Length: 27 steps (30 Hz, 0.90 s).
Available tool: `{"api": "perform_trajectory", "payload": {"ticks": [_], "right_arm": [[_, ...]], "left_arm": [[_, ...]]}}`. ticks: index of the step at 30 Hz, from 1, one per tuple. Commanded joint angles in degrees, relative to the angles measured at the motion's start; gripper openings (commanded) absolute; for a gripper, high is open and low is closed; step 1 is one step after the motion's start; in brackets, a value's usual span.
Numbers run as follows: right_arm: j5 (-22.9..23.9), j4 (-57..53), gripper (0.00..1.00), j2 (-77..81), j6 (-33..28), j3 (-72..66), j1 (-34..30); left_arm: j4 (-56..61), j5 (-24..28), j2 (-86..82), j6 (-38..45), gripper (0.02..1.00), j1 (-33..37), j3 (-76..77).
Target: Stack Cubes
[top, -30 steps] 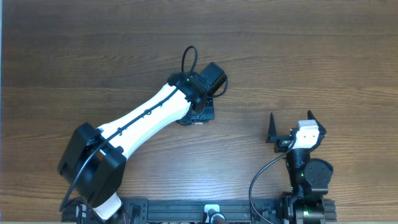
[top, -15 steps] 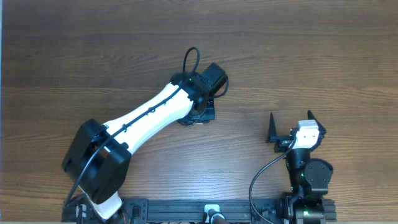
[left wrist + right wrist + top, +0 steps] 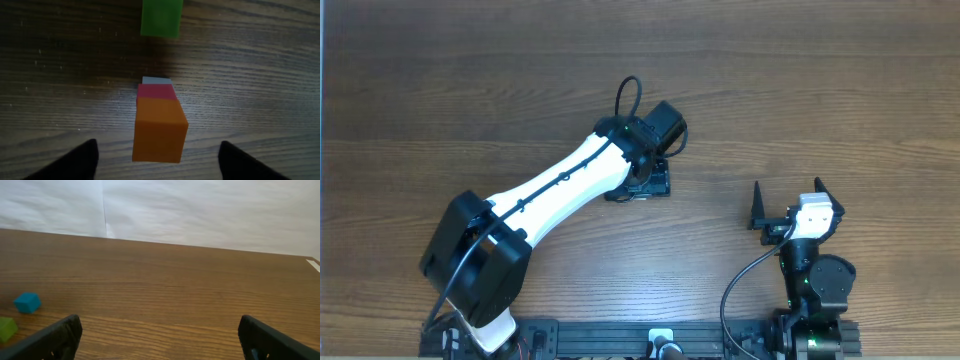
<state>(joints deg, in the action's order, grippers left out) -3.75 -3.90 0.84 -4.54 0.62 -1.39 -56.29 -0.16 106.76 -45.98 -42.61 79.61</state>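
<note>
Desk [image 3: 470, 80]: left arm [image 3: 560, 185] extends to centre. Left fingers [image 3: 75, 162] spread wide, empty, flanking stack without contact. Right fingers [image 3: 55, 340] spread, empty, near base.
Stack: orange cube [image 3: 159, 130] on red cube [image 3: 156, 91] on grey cube [image 3: 156, 80].
Step, judged: orange placement complete.
Next: rise straight, avoid nudging; fetch green cube [image 3: 161, 17] near stack.

Wooden table [image 3: 470, 80] and a white backdrop [image 3: 200, 210].
The dark brown table, its grain running crosswise, spreads beneath and all round the right gripper [image 3: 159, 322]. Straight ahead of that gripper, past the table's far edge, the backdrop rises, with one faint upright seam.
</note>
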Motion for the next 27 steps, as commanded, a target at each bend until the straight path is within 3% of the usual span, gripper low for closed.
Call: {"api": "perform_trajectory", "payload": {"ticks": [1, 5, 14, 22, 27], "right_arm": [[0.55, -0.17, 0.991, -0.55, 0.17, -0.33, 0.31], [0.55, -0.17, 0.993, -0.55, 0.17, -0.33, 0.31], [0.55, -0.17, 0.991, -0.55, 0.17, -0.33, 0.31], [0.55, -0.17, 0.991, -0.55, 0.17, -0.33, 0.31], [0.55, -0.17, 0.991, -0.55, 0.17, -0.33, 0.31]], "left_arm": [[0.15, 0.17, 0.94, 0.13, 0.899, 0.55, 1.09], [0.57, 0.17, 0.61, -0.96, 0.996, 1.77, 1.09], [4.46, -1.01, -6.40, -1.57, 0.998, 7.48, 1.09], [8.92, -6.86, -19.23, -0.46, 0.998, 16.61, 1.07], [9.44, -11.10, -28.17, 4.90, 0.991, 19.78, 1.01]]}}
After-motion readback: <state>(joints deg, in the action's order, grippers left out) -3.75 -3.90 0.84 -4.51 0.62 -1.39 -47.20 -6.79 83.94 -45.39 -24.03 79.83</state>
